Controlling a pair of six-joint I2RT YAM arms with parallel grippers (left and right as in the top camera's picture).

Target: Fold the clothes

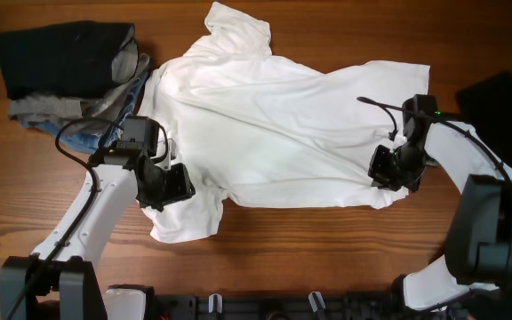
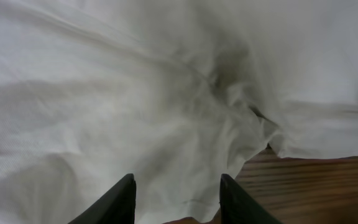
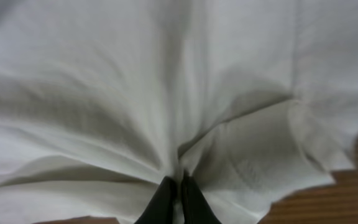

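Note:
A large white T-shirt (image 1: 274,116) lies spread and rumpled across the middle of the wooden table (image 1: 309,258). My left gripper (image 1: 169,185) is open over its lower left sleeve; in the left wrist view the spread fingers (image 2: 178,193) straddle the white cloth (image 2: 135,93) near its hem. My right gripper (image 1: 395,171) is at the shirt's right hem, shut on a pinch of the cloth; the right wrist view shows the closed fingers (image 3: 179,186) gripping gathered white cloth (image 3: 135,81). A black garment (image 1: 505,111) lies at the right edge.
A stack of folded black, grey and blue-denim pieces (image 1: 74,76) sits at the back left, touching the shirt's left edge. Bare wood (image 2: 316,186) shows beside the left fingers and along the table's front.

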